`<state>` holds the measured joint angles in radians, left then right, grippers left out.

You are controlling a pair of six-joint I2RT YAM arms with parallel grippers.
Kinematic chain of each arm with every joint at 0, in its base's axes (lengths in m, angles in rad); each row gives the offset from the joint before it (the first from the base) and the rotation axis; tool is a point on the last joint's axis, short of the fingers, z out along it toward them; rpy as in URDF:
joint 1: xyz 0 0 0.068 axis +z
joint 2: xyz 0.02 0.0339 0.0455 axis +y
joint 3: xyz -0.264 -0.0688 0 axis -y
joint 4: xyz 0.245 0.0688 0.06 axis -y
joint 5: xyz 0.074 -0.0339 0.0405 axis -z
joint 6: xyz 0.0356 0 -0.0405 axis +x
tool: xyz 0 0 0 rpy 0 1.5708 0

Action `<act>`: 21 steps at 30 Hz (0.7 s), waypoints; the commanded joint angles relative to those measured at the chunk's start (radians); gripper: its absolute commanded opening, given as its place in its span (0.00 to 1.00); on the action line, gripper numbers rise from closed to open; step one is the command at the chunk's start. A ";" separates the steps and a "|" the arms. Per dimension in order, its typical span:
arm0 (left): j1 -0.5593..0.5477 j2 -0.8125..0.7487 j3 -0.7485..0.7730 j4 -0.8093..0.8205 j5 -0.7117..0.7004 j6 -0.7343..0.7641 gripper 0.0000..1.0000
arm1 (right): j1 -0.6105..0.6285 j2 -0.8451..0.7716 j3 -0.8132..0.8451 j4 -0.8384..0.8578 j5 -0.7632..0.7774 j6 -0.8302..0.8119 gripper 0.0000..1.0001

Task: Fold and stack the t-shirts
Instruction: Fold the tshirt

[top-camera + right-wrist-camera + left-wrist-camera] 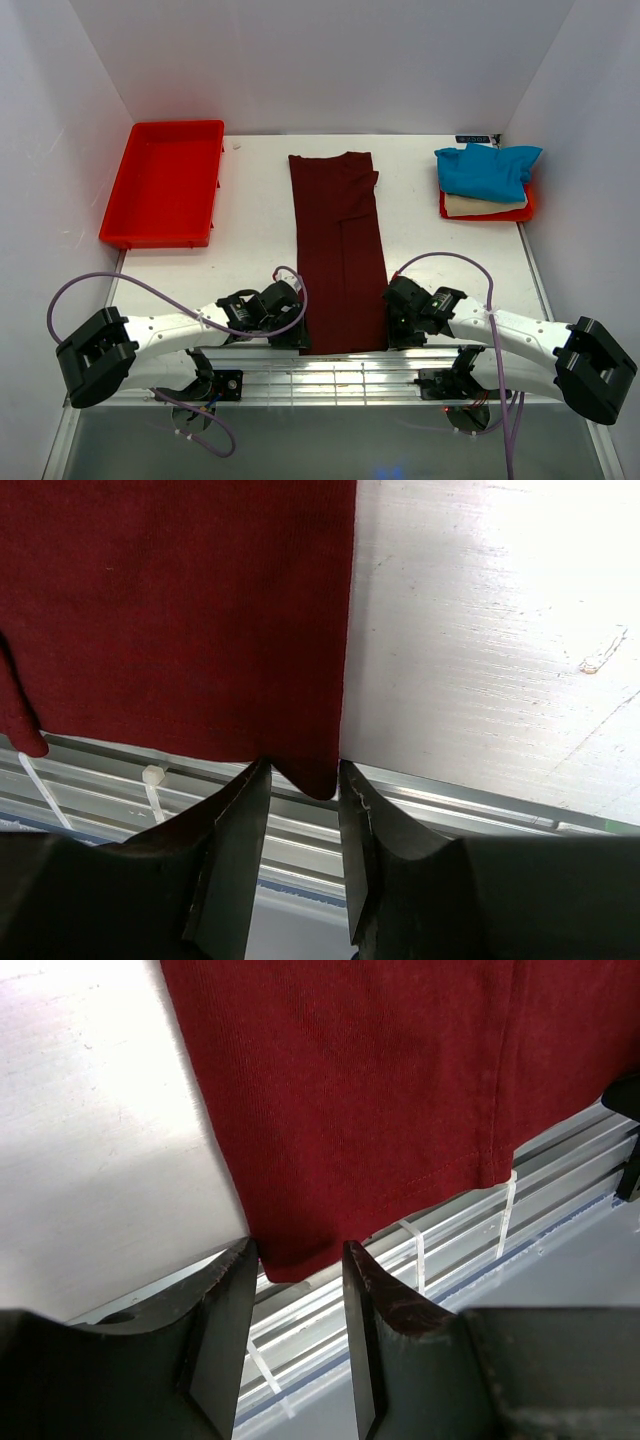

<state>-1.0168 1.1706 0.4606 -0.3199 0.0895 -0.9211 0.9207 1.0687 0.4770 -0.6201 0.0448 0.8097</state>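
The dark maroon t-shirt (338,250) lies folded into a long narrow strip down the middle of the table, its near hem hanging over the front edge. My left gripper (293,335) is open at the strip's near left corner; in the left wrist view (297,1260) the corner of the cloth (350,1090) sits between the fingertips, not pinched. My right gripper (397,330) is open at the near right corner; in the right wrist view (303,780) the cloth's (180,610) corner hangs between the tips. The bright blue t-shirt (488,168) lies on the cream t-shirt (482,206) at the back right.
The blue and cream shirts rest in a small red tray (530,205) at the back right. A larger red tray (165,182) stands at the back left. A metal rail (330,370) runs along the table's near edge beneath both grippers.
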 commanded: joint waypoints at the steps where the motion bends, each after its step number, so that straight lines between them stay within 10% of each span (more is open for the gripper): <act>1: -0.003 -0.003 0.026 0.022 0.006 0.016 0.50 | 0.003 0.000 0.035 0.016 0.032 0.000 0.39; 13: -0.005 0.044 0.026 0.015 0.032 0.022 0.44 | 0.004 -0.019 0.020 0.025 0.038 0.017 0.37; 21: -0.005 0.040 0.012 0.016 0.026 0.010 0.26 | 0.003 -0.021 0.005 0.026 0.036 0.020 0.13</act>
<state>-1.0176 1.2228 0.4683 -0.3103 0.1184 -0.9092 0.9215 1.0611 0.4770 -0.6136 0.0505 0.8196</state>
